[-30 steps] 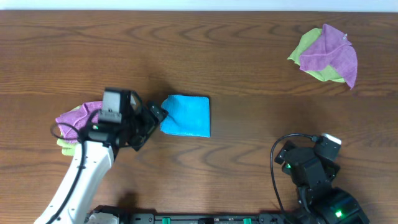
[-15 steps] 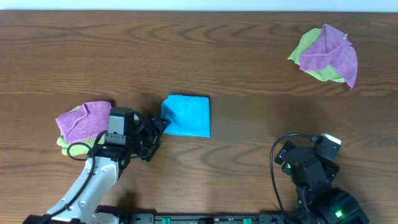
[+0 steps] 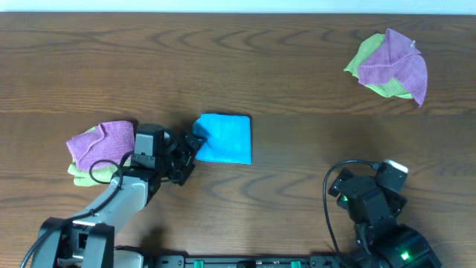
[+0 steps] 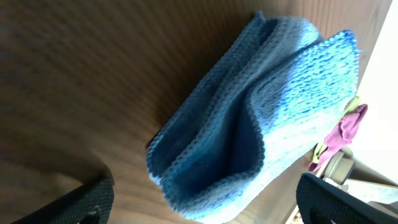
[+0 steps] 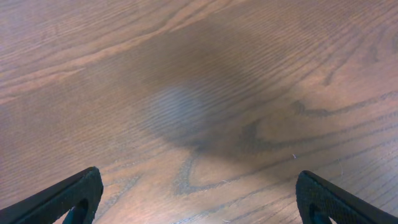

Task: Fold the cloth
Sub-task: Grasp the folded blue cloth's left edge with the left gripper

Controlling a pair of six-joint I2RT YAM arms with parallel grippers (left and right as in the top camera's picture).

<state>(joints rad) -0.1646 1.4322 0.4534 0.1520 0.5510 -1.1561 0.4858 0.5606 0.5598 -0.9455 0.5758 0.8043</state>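
Overhead view first: compared with a second back, the left arm (image 3: 123, 201) has been lowered toward the table. The purple-and-lime pile (image 3: 100, 143) at the left, which was half covered by the wrist, is now seen whole. The left gripper (image 3: 187, 152) has been kept just left of the cloth (image 3: 225, 138), fingers spread wide apart with nothing clamped. Whether a fingertip is brushing the cloth's left edge can't be told.

The cloth itself hasn't been shifted. It's lying folded into a rough rectangle a bit left of the middle of the table (image 3: 297, 97). From the left wrist view its stacked layers are seen facing the camera, slightly puffed open. Nothing's been changed on the right side either: the right arm (image 3: 375, 216) is tucked in at the near right, and the right gripper (image 5: 199, 186) is held wide open over bare wood.

As for room, the table's far edge is seen running along the top, with the second purple-and-lime pile (image 3: 390, 63) parked close to it at the far right. A wide stretch of bare wood is left to the right of the cloth and beyond it.
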